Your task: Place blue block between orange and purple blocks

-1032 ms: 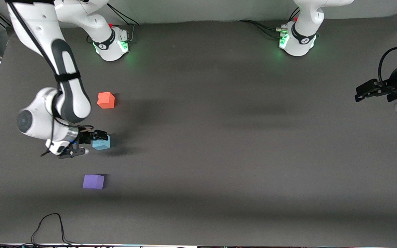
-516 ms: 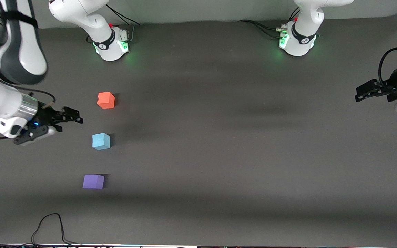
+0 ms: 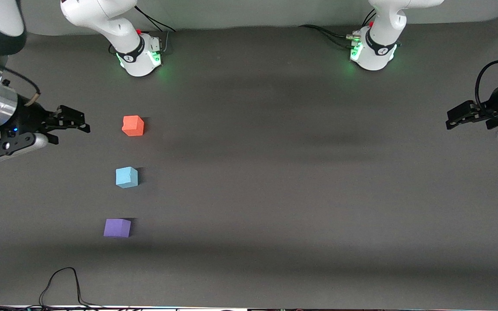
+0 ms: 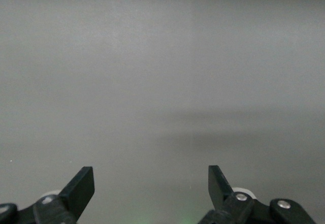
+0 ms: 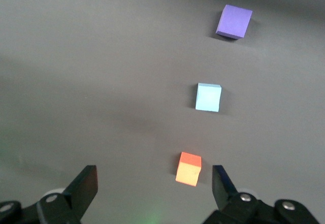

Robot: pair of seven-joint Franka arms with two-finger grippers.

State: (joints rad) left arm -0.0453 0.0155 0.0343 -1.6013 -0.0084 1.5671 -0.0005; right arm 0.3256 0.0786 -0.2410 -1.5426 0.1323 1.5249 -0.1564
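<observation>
- The right tool (image 3: 74, 121) hangs above the tabletop's edge at the right arm's end, level with the orange block, its two black fingers spread and holding nothing; in the right wrist view the fingertips (image 5: 86, 183) stand wide apart with the orange block in view between them.
- The left tool (image 3: 458, 115) waits over the edge at the left arm's end, also spread and empty; its wrist view shows only plain grey tabletop (image 4: 162, 82) ahead of it.
- The blue block (image 3: 126, 177) sits on the tabletop toward the right arm's end, between the other two, touched by nothing.
- The orange block (image 3: 133, 125) lies farther from the front camera than the blue one, and the purple block (image 3: 117, 228) lies nearer to that camera; the three form a slightly slanted row with clear gaps between them.
- Progress: judging by how they lie, the placing looks finished, since the blue cube is already between its neighbours and released. What seems left is only for the right arm to pull clear.
- Materials and shapes: all three are small cubes of like size with flat faces, crisp edges and a matte, foam-like look without shine. The blue and orange ones sit a little turned on the surface.
- The tabletop (image 3: 275, 172) is a dark grey, dull sheet with soft shadows and no visible texture; a thin black cable (image 3: 59, 280) loops by the edge nearest the front camera.
</observation>
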